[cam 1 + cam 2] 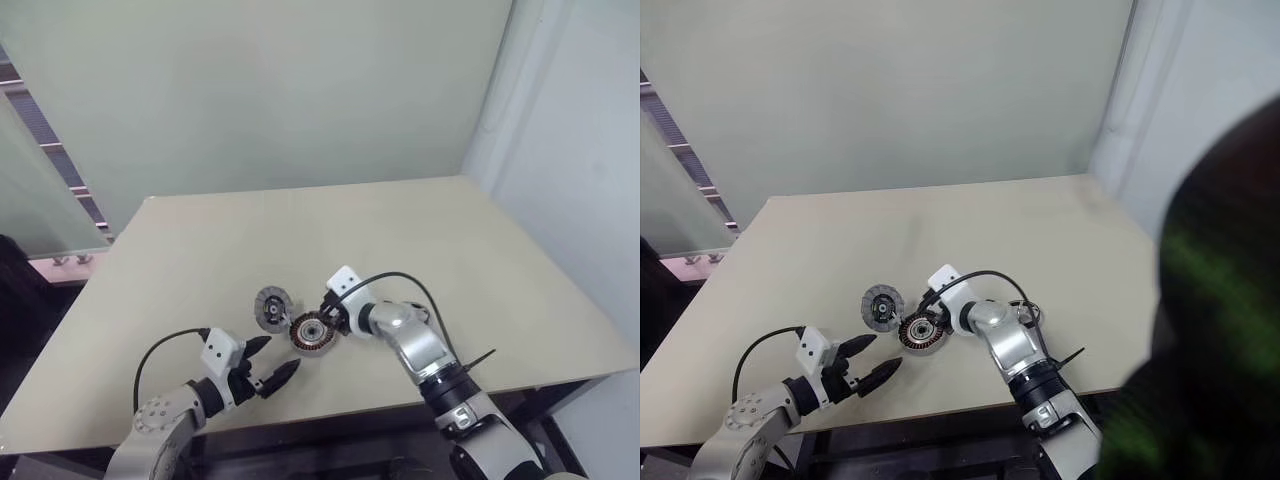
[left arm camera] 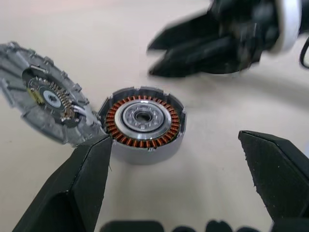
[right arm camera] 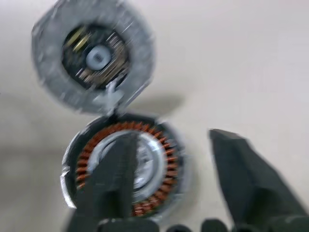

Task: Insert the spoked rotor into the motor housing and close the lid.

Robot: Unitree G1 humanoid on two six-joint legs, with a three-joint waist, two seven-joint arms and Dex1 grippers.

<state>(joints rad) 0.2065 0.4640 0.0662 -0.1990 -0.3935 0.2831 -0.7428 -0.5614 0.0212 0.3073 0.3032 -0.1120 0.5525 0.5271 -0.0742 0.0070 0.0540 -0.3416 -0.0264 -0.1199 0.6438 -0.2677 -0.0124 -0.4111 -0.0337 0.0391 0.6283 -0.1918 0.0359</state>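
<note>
Sitting just left of centre in the lower half of the head views, the motor housing [image 1: 311,333] lies flat on the beige surface [image 1: 400,230], its copper-orange windings ringing a silvery hub. The lid [image 1: 270,307], a grey disc with a dark centre, rests on the surface touching the housing's upper-left edge; in the left wrist view the two rims meet, and the lid's inner face with a small circuit part is turned up. The spoked rotor is not inside the housing in these frames.

The right hand [image 1: 327,309] hangs over the housing's upper right, its two black fingers parted with nothing between them; in the right wrist view one finger [image 3: 113,183] crosses in front of the hub and the other stands off to the side. The left hand [image 1: 271,364] hovers at lower left, near the housing but apart from it, fingers spread wide and empty.
</note>
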